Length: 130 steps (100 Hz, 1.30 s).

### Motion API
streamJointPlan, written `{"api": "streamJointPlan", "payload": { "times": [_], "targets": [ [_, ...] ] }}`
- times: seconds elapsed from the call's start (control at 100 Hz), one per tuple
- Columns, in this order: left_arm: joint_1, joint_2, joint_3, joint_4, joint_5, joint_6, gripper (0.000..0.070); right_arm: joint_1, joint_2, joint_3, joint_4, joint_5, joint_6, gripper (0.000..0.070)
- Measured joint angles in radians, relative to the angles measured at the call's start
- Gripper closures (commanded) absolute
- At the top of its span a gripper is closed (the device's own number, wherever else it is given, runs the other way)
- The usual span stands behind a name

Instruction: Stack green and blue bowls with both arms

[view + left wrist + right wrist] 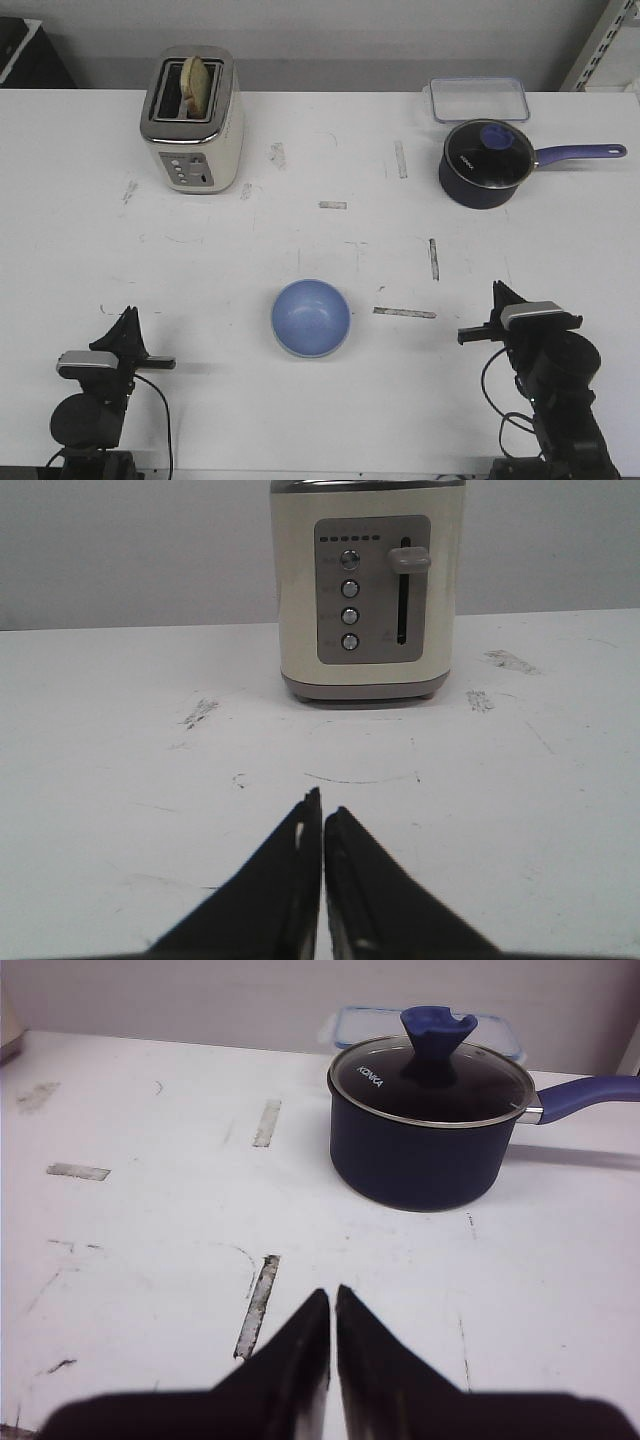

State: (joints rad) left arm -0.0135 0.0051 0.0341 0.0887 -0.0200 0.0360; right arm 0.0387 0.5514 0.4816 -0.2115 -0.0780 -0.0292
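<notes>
Both arms sit low at the near edge of the white worktop (80,250), the left tool (128,318) and the right tool (497,293) each with its jaws pressed together on nothing, well apart from one another and from everything else. From where I stand, the stacking looks either finished or not begun: the blue bowl (311,318) rests upright between the two arms, near the front middle of the worktop, and I cannot see the green bowl anywhere on its own. A pale rim shows along the blue bowl's lower edge, but whether that is the green one nested under it I cannot tell. If a bowl is still to be fetched, the next move calls for a tool to spread its jaws and reach in toward the centre. Going down by size among the rest: the cream toaster (191,122) at the far left holds a slice of bread (196,82) in one slot; the dark blue saucepan (484,163) at the far right wears its glass lid, contents hidden; behind it lies a clear lidded food box (479,99), seemingly with nothing inside.
</notes>
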Motion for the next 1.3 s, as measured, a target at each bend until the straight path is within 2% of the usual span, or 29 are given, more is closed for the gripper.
{"api": "streamJointPlan", "payload": {
  "times": [0.31, 0.45, 0.72, 0.83, 1.11, 1.3],
  "targets": [
    [0.0, 0.0, 0.0, 0.0, 0.0, 0.0, 0.0699, 0.0, 0.0, 0.0, 0.0, 0.0, -0.001, 0.0699],
    [0.0, 0.0, 0.0, 0.0, 0.0, 0.0, 0.0699, 0.0, 0.0, 0.0, 0.0, 0.029, -0.046, 0.0699],
    [0.0, 0.0, 0.0, 0.0, 0.0, 0.0, 0.0699, -0.001, -0.061, -0.013, 0.015, 0.03, -0.047, 0.0699],
    [0.0, 0.0, 0.0, 0.0, 0.0, 0.0, 0.0699, -0.02, -0.119, -0.069, 0.051, 0.056, -0.05, 0.0699],
    [0.0, 0.0, 0.0, 0.0, 0.0, 0.0, 0.0699, -0.072, -0.325, -0.31, 0.174, 0.059, -0.049, 0.0699],
    [0.0, 0.0, 0.0, 0.0, 0.0, 0.0, 0.0699, -0.072, -0.499, -0.429, 0.186, 0.057, -0.03, 0.0699]
  ]
}}
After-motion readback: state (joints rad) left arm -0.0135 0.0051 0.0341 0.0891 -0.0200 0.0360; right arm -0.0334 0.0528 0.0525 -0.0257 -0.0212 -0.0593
